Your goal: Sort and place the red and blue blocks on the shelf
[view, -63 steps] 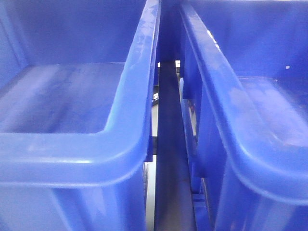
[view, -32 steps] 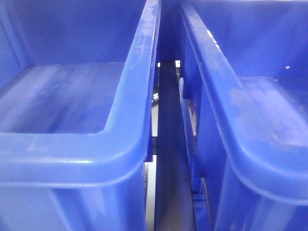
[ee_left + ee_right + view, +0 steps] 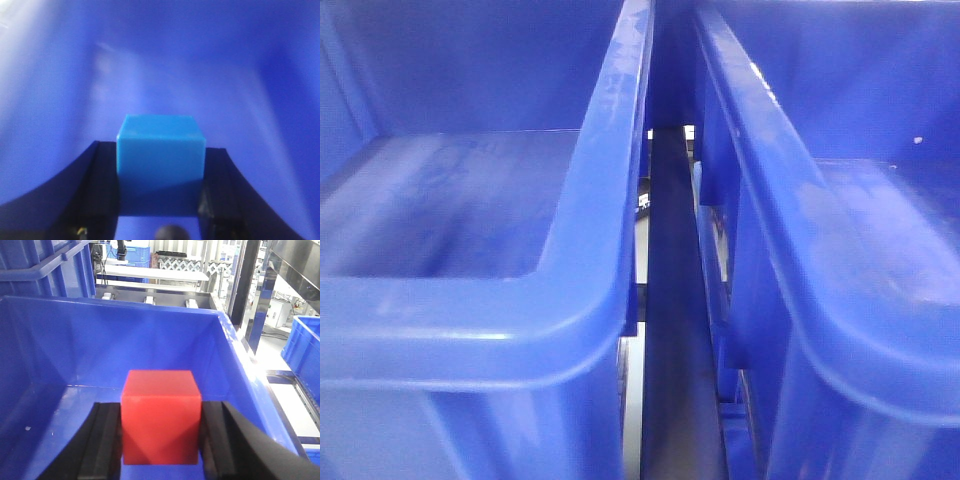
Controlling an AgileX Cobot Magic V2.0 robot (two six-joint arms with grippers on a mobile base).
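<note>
Two large blue plastic bins are sitting side by side and filling the front view, the left bin (image 3: 470, 330) taking up the left half of the frame and the right bin (image 3: 840, 300) the right half, with a narrow gap and a dark rail (image 3: 670, 300) running up the centre between them. No arm or block is showing in this view. In the left wrist view, the left gripper (image 3: 161, 170) is clamping the blue block (image 3: 161, 150) between its two black fingers (image 3: 100, 195), at the lower centre of the frame, with a blurred blue plastic surface (image 3: 160, 60) filling everything behind it. In the right wrist view, the right gripper (image 3: 161, 430) is clamping the red block (image 3: 161, 415) between its black fingers (image 3: 102, 440), also at the lower centre, and is hanging inside a deep blue bin (image 3: 100, 340) whose walls are rising around the block. Whether either block is touching a bin floor cannot be told. Beyond that bin's far rim, at the top centre, part of the grey metal shelf (image 3: 150, 292) is showing, with a dark upright (image 3: 245, 285) at the upper right.
</note>
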